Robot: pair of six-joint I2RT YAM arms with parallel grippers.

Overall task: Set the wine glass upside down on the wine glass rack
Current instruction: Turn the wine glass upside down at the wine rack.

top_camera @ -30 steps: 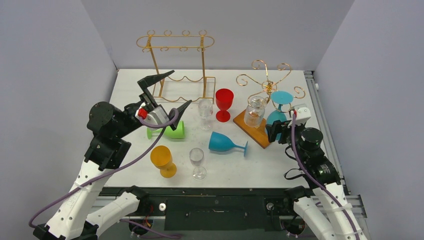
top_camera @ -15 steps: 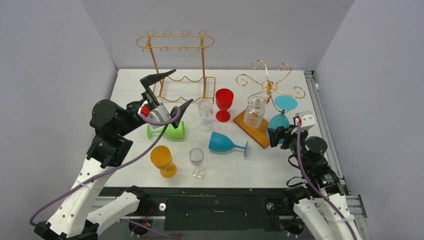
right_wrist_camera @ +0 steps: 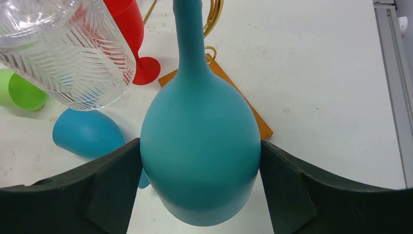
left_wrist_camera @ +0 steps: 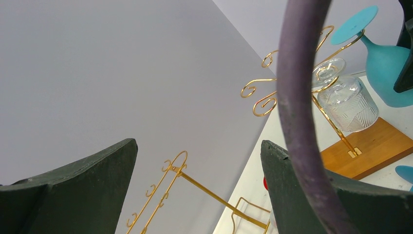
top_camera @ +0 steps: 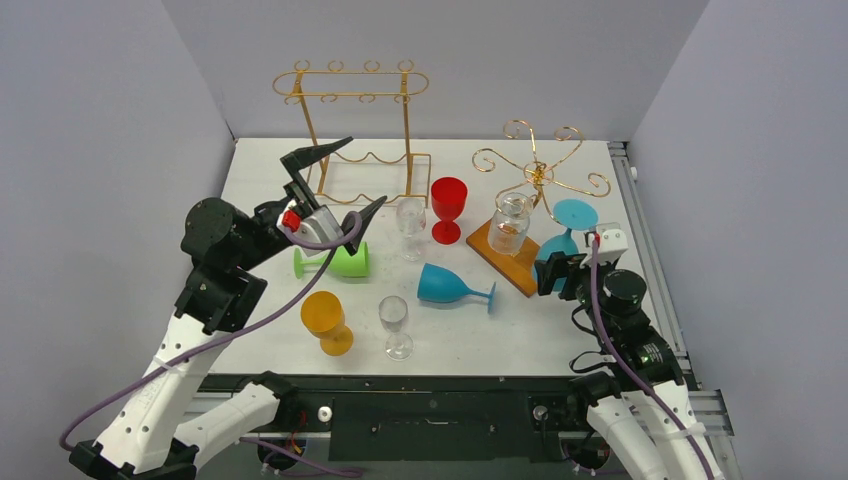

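Glass (right_wrist_camera: 195,107) is up on the rack (top_camera: 540,172)! It hangs bowl-down at the right side of the counter (top_camera: 500,335), its foot (top_camera: 574,213) resting over one of the gold arms, just beside a clear glass (right_wrist_camera: 63,53) on the same rack.

My right claw (right_wrist_camera: 200,142) has a finger on either side of the bowl, right at its widest. They look to be touching it, but I cannot tell whether they are gripping or merely resting there. My left claw (top_camera: 365,173) is spread wide and holds nothing, raised over the left of the counter.

So I'd call this the letting-go step: the hanging looks done, and what's left is to get clear. The next move needs the right fingers parted well off the bowl, then a straight pull back toward me. Any brush against the bowl could swing it and slide the foot off the arm.

As for the glass itself, it is opaque matte teal, a round bowl narrowing to a long stem and a flat disc foot. It hangs slightly tilted.
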